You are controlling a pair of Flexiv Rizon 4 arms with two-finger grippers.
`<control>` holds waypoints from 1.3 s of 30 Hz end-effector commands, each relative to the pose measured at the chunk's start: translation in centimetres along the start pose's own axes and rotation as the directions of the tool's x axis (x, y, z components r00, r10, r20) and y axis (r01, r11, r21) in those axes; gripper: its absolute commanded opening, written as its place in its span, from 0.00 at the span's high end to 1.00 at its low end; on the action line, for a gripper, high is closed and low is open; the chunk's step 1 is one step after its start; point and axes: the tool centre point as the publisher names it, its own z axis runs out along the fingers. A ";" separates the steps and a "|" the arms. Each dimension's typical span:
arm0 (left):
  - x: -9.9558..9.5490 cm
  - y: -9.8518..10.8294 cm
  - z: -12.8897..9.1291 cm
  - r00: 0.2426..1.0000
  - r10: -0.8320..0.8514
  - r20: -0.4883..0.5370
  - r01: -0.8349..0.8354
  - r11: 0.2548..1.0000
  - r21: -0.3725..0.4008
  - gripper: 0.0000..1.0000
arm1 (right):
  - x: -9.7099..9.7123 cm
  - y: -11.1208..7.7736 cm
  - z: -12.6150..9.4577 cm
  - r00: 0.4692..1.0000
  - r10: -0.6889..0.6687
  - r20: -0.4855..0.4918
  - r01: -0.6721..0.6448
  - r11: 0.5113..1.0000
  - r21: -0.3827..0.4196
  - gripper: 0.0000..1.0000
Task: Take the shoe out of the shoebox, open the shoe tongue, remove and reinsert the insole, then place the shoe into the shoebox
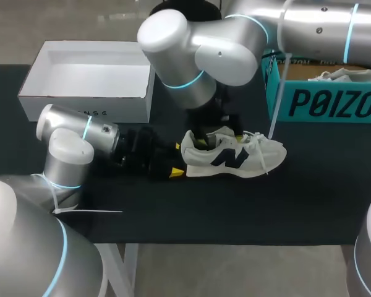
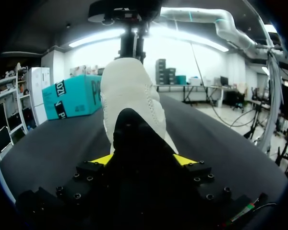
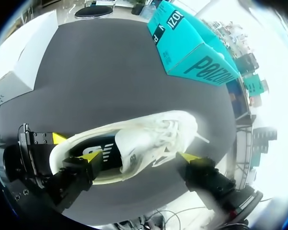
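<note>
**A:** Head view first. Where is the shoe?

**B:** The white lace-up shoe with a dark logo on its side [image 1: 235, 156] lies on its sole on the dark desk [image 1: 309, 204]. An open white cardboard shoebox [image 1: 86, 77] sits behind the shoe's heel end, well apart from it. A teal cardboard box [image 1: 328, 102] stands behind the shoe's toe end.

**A:** And the jaws?

**B:** The left jaws are at the shoe's heel, with two yellow fingertips [image 1: 175, 174] showing just beside it. The right jaws hang over the shoe's opening.

**A:** Left wrist view?

**B:** The shoe [image 2: 129, 100] stands heel-first between the left jaws. A yellow fingertip [image 2: 102, 159] presses each side of the heel, so they are clamped on it.

**A:** Right wrist view?

**B:** The right jaws are wide apart, with the shoe [image 3: 149, 132] under them. One yellow fingertip [image 3: 92, 159] is over the shoe's opening and the other is past the laces. The left jaws show at the heel.
</note>
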 end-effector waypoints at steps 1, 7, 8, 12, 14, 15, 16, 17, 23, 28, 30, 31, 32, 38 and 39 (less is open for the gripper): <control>-0.1 0.2 0.1 1.000 -0.001 -0.001 0.001 1.000 -0.002 1.00 | 0.5 0.4 -0.7 1.000 -0.022 0.021 0.023 1.000 -0.015 0.00; -0.1 0.2 0.1 1.000 -0.001 -0.001 0.001 1.000 -0.002 1.00 | 1.0 1.4 -0.5 0.996 -0.074 0.045 0.075 0.997 -0.022 0.00; -0.1 0.2 0.1 1.000 -0.001 -0.001 0.001 1.000 -0.002 1.00 | 1.1 1.5 -0.3 0.995 -0.084 0.049 0.085 0.996 -0.021 0.00; -0.1 0.2 0.1 1.000 -0.001 -0.001 0.001 1.000 -0.002 1.00 | 1.1 1.4 0.2 0.993 -0.104 0.052 0.105 0.994 -0.020 0.00; -0.1 0.2 0.1 1.000 -0.001 -0.001 0.001 1.000 -0.002 1.00 | 1.1 1.3 0.6 0.992 -0.110 0.055 0.111 0.994 -0.016 0.00; -0.1 0.2 0.1 1.000 -0.001 -0.001 0.001 1.000 -0.002 1.00 | 1.0 1.2 0.7 0.992 -0.111 0.054 0.112 0.994 -0.013 0.00; -0.1 0.2 0.1 1.000 -0.001 -0.001 0.001 1.000 -0.002 1.00 | 1.0 1.1 0.9 0.992 -0.112 0.053 0.113 0.994 -0.012 0.20; -0.1 0.2 0.1 1.000 -0.001 -0.001 0.001 1.000 -0.002 1.00 | 1.0 1.0 1.1 0.992 -0.113 0.052 0.113 0.994 -0.009 0.45; -0.1 0.2 0.1 1.000 -0.001 -0.001 0.001 1.000 -0.002 1.00 | 0.8 0.5 1.8 0.994 -0.102 0.037 0.102 0.995 0.002 0.93; -0.1 0.2 0.1 1.000 -0.001 -0.001 0.001 1.000 -0.002 1.00 | 0.8 0.5 1.8 0.995 -0.097 0.031 0.097 0.995 -0.001 1.00; -0.1 0.2 0.1 1.000 -0.001 -0.001 0.001 1.000 -0.002 1.00 | 0.7 0.6 1.7 0.995 -0.095 0.029 0.095 0.995 -0.003 1.00; -0.1 0.2 0.1 1.000 -0.001 -0.001 0.001 1.000 -0.002 1.00 | 0.7 0.6 1.7 0.995 -0.094 0.029 0.094 0.996 -0.004 1.00; -0.1 0.2 0.1 1.000 -0.001 -0.001 0.001 1.000 -0.002 1.00 | 0.7 0.7 1.6 0.995 -0.093 0.028 0.093 0.996 -0.006 1.00; -0.1 0.2 0.1 1.000 -0.001 -0.001 0.001 1.000 -0.002 1.00 | 0.5 1.0 1.4 0.995 -0.092 0.030 0.093 0.996 -0.016 1.00; -0.1 0.2 0.1 1.000 -0.001 -0.001 0.001 1.000 -0.002 1.00 | 0.4 1.1 1.3 0.995 -0.092 0.031 0.093 0.996 -0.017 1.00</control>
